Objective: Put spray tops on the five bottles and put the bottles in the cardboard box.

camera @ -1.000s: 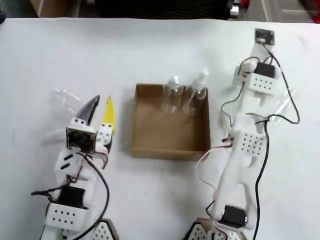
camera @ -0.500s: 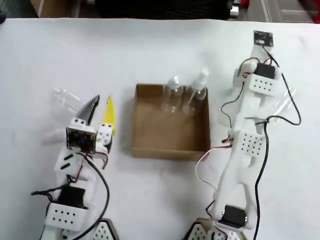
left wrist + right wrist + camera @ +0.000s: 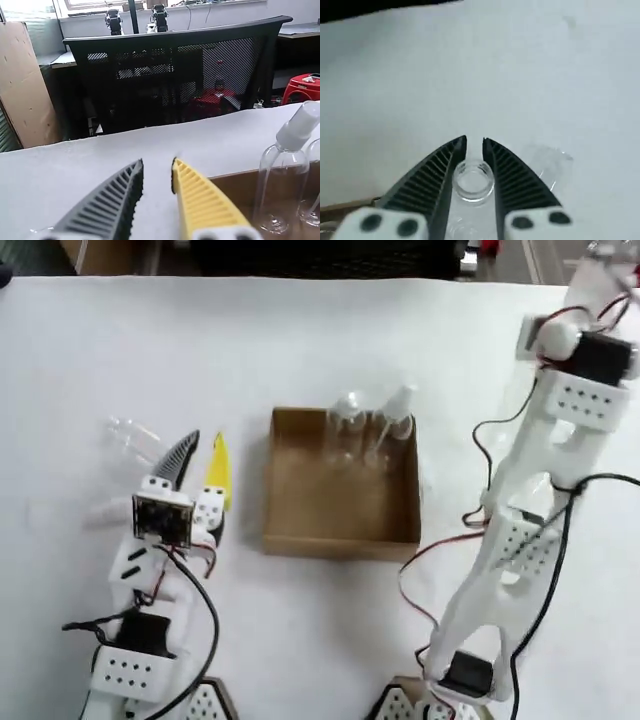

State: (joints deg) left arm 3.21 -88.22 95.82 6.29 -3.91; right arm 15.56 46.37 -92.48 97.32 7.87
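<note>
Right claw point(image 3: 474, 142) is clamped on the neck of a topless bottle point(image 3: 472, 181), above the far right of the desk point(image 3: 300, 340). Your left claw point(image 3: 157, 167) stands open and empty at near left, beside the box point(image 3: 340, 530). Against the box's far wall stand a left bottle point(image 3: 345, 430) and a right bottle point(image 3: 390, 432). A loose bottle point(image 3: 130, 432) lies far left.

Past my white surface point(image 3: 75, 165) I see a black mesh chair back point(image 3: 175, 75), a brown board point(image 3: 25, 85) leaning to one side, a red stool point(image 3: 300, 87) opposite, and a bright window point(image 3: 27, 7) behind.
</note>
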